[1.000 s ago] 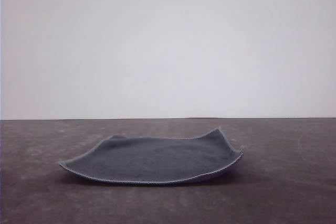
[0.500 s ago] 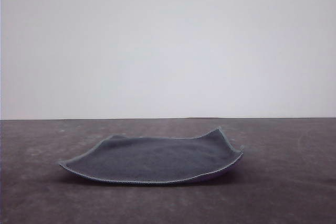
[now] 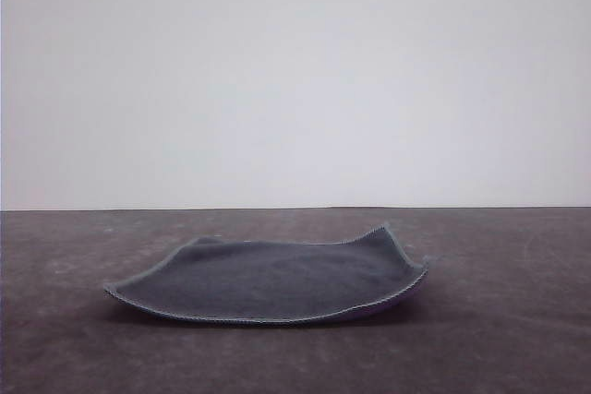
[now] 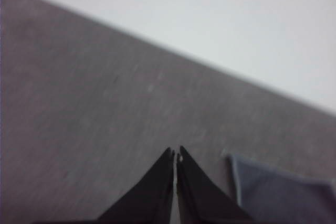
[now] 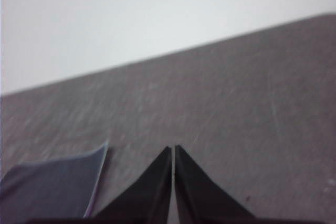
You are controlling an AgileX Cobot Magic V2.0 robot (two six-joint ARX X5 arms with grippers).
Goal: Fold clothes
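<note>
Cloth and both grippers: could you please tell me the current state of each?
Cloth: unfolded, spread on the table, dark face up, far corners curling upward.
Left gripper: shut, empty, beside the cloth.
Right gripper: shut, empty, beside the cloth.

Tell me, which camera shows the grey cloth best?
The front view: the whole cloth lies spread on the table, dark face up. The left wrist view catches one blurred corner; the right wrist view another.
</note>
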